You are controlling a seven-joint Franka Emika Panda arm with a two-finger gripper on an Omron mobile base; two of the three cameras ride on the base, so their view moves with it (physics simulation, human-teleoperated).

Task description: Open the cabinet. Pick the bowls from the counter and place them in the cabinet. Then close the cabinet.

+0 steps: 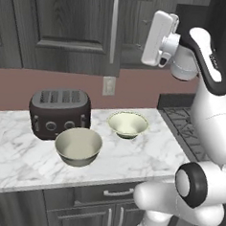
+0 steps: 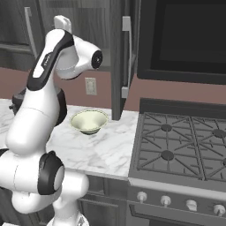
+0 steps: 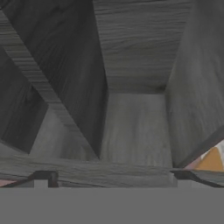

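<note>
The cabinet point(image 1: 59, 24) hangs above the counter point(image 1: 135, 157); its left door is shut, and its right door point(image 2: 117, 66) stands swung out, edge-on in the right base view. My gripper point(image 3: 111, 177) is open and holds nothing. It is raised at the open right half, and the hand view looks into the bare dark wood interior point(image 3: 135, 127). My white hand point(image 1: 158, 38) is high above the bowls. The larger beige-grey bowl point(image 1: 78, 147) sits near the counter's front. The smaller whitish bowl point(image 1: 128, 124) point(image 2: 89, 121) sits behind it to the right.
A dark toaster point(image 1: 59, 113) stands on the counter left of the bowls, against the wall. The black gas stove point(image 2: 181, 141) adjoins the counter on the right. The open door's silver handle point(image 2: 126, 57) juts out over the counter's right end. A wall socket point(image 1: 108, 86) sits below the cabinet.
</note>
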